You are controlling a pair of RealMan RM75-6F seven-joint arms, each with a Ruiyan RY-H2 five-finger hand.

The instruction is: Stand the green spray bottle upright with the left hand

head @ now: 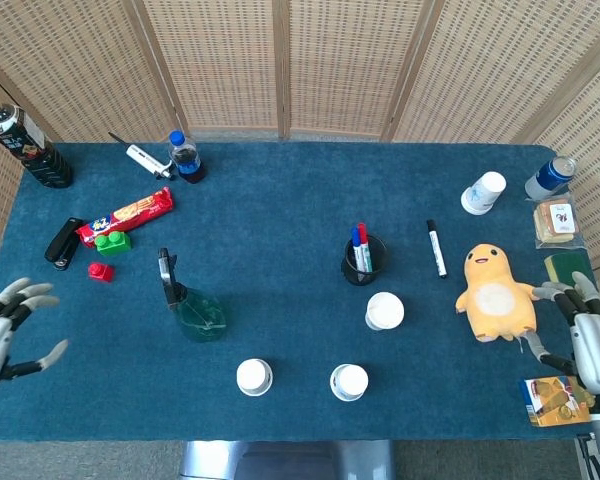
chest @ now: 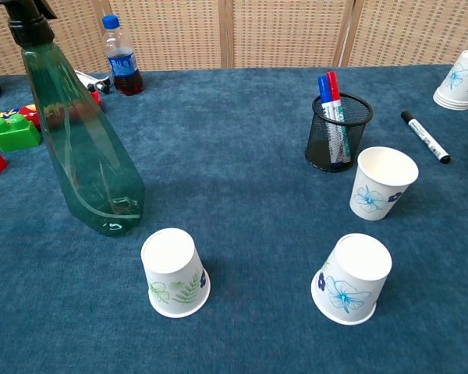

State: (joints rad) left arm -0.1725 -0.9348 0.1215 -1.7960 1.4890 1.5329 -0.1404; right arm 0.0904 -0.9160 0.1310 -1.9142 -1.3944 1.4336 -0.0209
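The green spray bottle is standing upright, well apart from the left hand, whose fingers are spreading empty; three paper cups are standing nearby.

Table: covered in matt blue cloth with a short, carpet-like nap. Green spray bottle: translucent glossy plastic, black plastic trigger head. Cups: matt white paper with printed floral pattern. Pen holder: black metal mesh. Cola bottle: clear glossy plastic. Yellow toy: soft plush cloth. Screen: woven cane panels in wooden frames. Snack pack: glossy red wrapper.
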